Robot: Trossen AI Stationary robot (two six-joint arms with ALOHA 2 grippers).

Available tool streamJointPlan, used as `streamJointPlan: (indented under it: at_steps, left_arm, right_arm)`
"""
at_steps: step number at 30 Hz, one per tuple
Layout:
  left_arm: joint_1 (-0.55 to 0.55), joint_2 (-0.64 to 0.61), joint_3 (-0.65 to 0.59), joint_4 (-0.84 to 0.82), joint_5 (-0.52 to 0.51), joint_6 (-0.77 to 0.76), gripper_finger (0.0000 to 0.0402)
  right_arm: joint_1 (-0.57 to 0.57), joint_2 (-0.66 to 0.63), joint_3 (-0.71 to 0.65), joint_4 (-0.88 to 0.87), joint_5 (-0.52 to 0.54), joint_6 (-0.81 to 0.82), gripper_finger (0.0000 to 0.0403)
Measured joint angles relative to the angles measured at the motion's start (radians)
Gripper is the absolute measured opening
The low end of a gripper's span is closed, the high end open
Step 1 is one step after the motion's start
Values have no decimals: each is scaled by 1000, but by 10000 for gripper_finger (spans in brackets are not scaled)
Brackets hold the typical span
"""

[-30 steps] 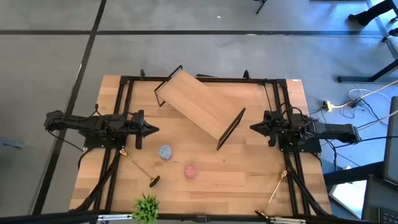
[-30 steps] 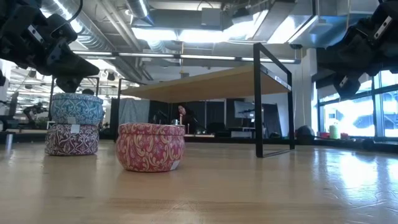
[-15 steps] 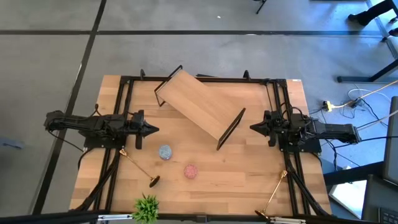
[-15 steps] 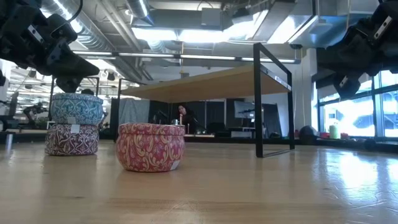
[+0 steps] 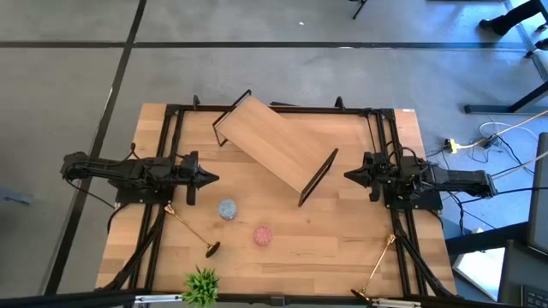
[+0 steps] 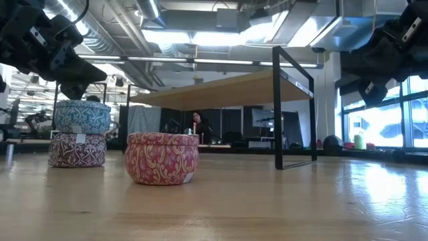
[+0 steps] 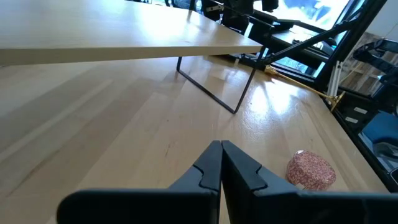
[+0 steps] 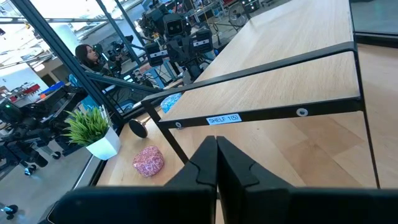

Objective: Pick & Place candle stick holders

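1. Your left gripper [image 5: 214, 179] hovers over the table's [image 5: 342, 248] left-center; fingers pressed together, holding nothing.
2. Your right gripper [image 5: 347, 175] hovers at right-center, pointing toward the left one; fingers also pressed together, empty.
3. Between the arms a wooden shelf [image 5: 274, 141] on black wire legs stands diagonally, toward the far side.
4. Candle stick holders: one gold holder [image 5: 190, 229] lies flat near-left, just below the left arm, dark base end pointing toward the near edge. Second gold holder [image 5: 377, 265] lies flat near-right, by the frame rail.
5. Blue tin [image 5: 227, 209] and pink tin [image 5: 262, 235] sit near-center, apart from each other.
6. Small green plant [image 5: 202, 287] at the near edge, left of center.
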Motion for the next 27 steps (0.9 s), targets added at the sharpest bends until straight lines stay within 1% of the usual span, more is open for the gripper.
streamJointPlan:
  at_steps: [7, 11, 19, 20, 22, 24, 27]
  left_arm:
    - [0, 0, 0, 0, 0, 0, 1]
    - [0, 0, 0, 0, 0, 0, 1]
    - [0, 0, 0, 0, -1, 18, 1]
    - [0, 0, 0, 0, -1, 26, 1]
    - [0, 0, 0, 0, -2, 52, 1]
    - [0, 0, 0, 0, -2, 69, 1]
    - [0, 0, 0, 6, -7, 78, 1]
  right_arm:
    - [0, 0, 0, 1, 0, 1, 0]
    - [-1, 0, 0, 48, 3, -2, 0]
    - [0, 0, 0, 47, 6, -1, 0]
    - [-1, 0, 0, 52, 32, -8, 0]
    - [-2, 0, 0, 80, 156, 9, 0]
    - [-2, 0, 0, 139, 267, 87, 0]
    - [-2, 0, 0, 238, 396, 217, 0]
